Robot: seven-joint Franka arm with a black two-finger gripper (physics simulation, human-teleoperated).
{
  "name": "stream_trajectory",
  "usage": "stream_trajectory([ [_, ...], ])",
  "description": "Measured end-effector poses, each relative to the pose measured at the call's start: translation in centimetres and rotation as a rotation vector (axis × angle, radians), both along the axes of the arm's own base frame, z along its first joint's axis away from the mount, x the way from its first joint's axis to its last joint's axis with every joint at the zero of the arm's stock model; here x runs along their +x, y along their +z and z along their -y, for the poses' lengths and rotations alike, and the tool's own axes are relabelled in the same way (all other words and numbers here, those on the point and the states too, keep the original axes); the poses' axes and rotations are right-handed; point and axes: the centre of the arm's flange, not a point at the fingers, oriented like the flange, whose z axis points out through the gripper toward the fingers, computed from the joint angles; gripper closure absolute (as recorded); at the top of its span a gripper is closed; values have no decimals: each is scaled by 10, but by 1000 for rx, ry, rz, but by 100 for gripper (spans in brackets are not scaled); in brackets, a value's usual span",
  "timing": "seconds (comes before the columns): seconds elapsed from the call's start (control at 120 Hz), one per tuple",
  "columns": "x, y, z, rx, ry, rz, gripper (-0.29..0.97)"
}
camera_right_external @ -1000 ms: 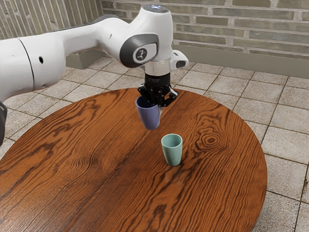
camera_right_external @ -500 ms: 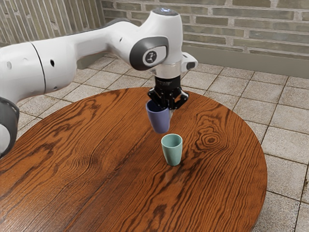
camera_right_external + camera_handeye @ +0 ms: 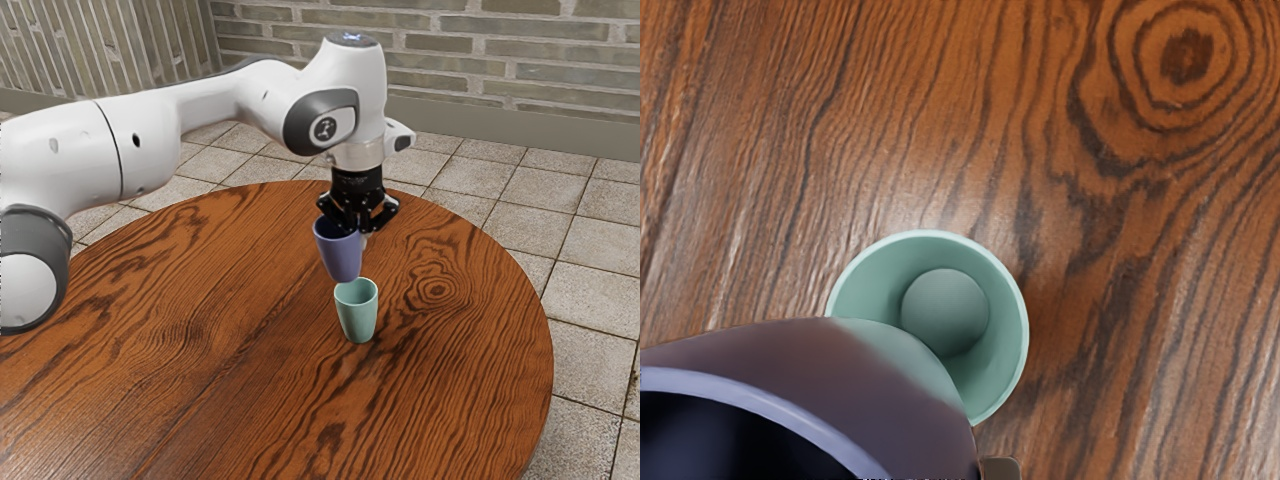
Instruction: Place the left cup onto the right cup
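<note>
Above the middle of the round wooden table point(image 3: 200, 350), the black hand point(image 3: 357, 223) is pointing straight down from the white arm point(image 3: 200, 110), which is reaching in from the exterior view's left. The hand is gripping the blue cup point(image 3: 340, 255) at its rim, with its fingers pinching the cup's wall from two sides, so the cup is hanging clear of the table with its mouth facing up. The blue cup is leaning a little, its base swinging toward the exterior view's right. Right under it, the green cup point(image 3: 356, 310) is standing upright on the table with its mouth open. The blue cup's base is hovering just over the green cup's rim, toward the rim's side on the exterior view's left; whether the two are touching is not clear. In the wrist view, the blue cup point(image 3: 810, 390) is looming large and blurred under the hand and is covering one side of the green cup point(image 3: 1002, 350), while most of the green cup's opening and its round floor are showing beside it. A dark ring-shaped knot point(image 3: 437, 293) in the wood grain is lying near the green cup, toward the exterior view's right. Grey floor tiles point(image 3: 590, 200) and a brick wall point(image 3: 500, 50) are showing beyond the table.
</note>
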Motion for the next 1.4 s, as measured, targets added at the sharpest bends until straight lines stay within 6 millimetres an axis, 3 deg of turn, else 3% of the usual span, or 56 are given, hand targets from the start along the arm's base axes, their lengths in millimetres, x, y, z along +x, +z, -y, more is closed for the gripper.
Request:
stream_trajectory([
  [0.533, 13, -19, -2, -14, 15, 10, 78],
  [0.9, 14, -28, 7, -20, 3, 14, 78],
  [1.4, 19, -37, 4, -16, 9, -16, 78],
])
